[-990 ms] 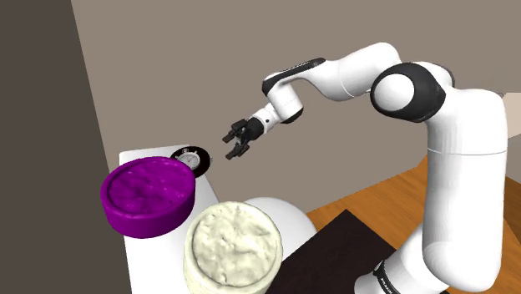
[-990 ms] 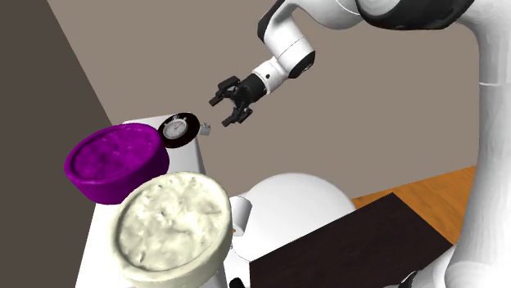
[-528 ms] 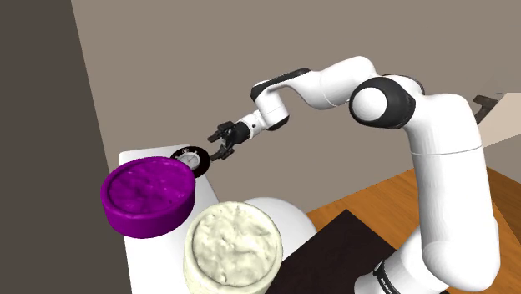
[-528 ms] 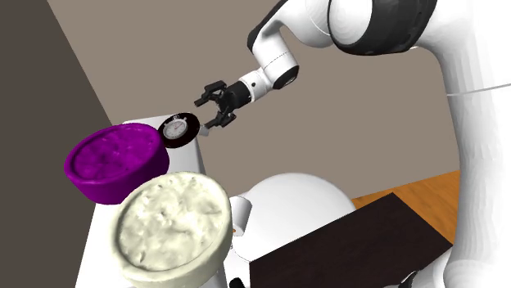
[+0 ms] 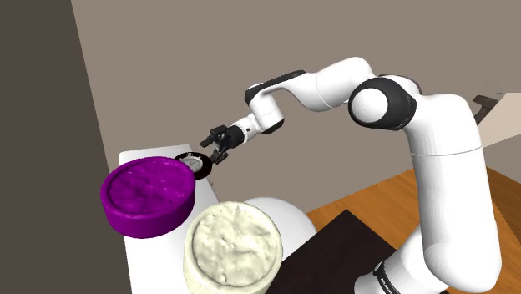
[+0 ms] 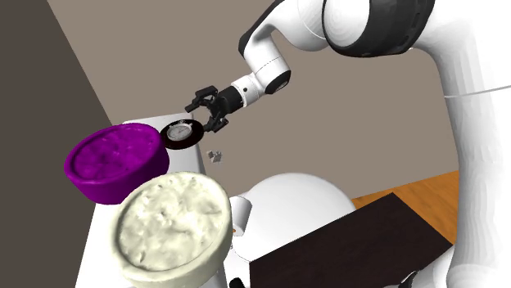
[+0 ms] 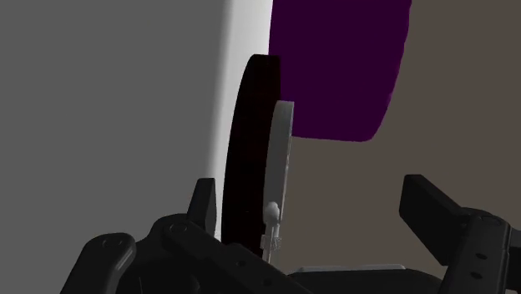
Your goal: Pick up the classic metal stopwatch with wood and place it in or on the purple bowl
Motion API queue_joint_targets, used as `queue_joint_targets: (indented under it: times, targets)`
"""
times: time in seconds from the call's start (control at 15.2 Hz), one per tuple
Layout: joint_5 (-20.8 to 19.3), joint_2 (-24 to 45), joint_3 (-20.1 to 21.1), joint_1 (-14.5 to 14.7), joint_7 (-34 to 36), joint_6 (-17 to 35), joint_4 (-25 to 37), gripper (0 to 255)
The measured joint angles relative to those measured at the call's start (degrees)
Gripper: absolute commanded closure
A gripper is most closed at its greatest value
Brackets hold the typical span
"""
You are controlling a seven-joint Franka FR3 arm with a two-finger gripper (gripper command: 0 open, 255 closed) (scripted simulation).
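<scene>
1. The stopwatch [image 6: 180,131] is a round thing: a black disc underneath, with a silver-grey case and a pale dial on top. In the wrist view [image 7: 280,159] you get it edge-on, a thick black slab with the thin grey case stacked against it and a little crown knob sticking out of the grey rim toward the camera.
2. It sits at the far end of the white table [image 5: 134,159], just beside the far rim of the purple bowl [image 5: 149,194], at that bowl's right in the shoulder view. From that camera the bowl's rim hides part of the watch [image 5: 195,162].
3. The gripper [image 5: 215,144] is right at the watch, coming in from the shoulder view's right. Its fingers [image 7: 442,217] are spread wide with the watch in the gap. One is way off to the side of it. The other is close by the black disc, and I can't tell whether that one touches.
4. A lumpy cream bowl [image 5: 234,246] sits nearer the camera than the purple one.
5. In the second exterior view a tiny grey bit [image 6: 215,155] shows just below the gripper [image 6: 206,112], off the table's edge.
</scene>
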Motion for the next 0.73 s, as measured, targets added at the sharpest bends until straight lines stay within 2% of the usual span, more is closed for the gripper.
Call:
queue_joint_targets:
  times: [0.13,0.2,0.73]
  targets:
    - [0.0,0.0,0.0,0.0,0.0,0.0,0.0,0]
    - [0.0,0.0,0.0,0.0,0.0,0.0,0.0,255]
    - [0.0,0.0,0.0,0.0,0.0,0.0,0.1,255]
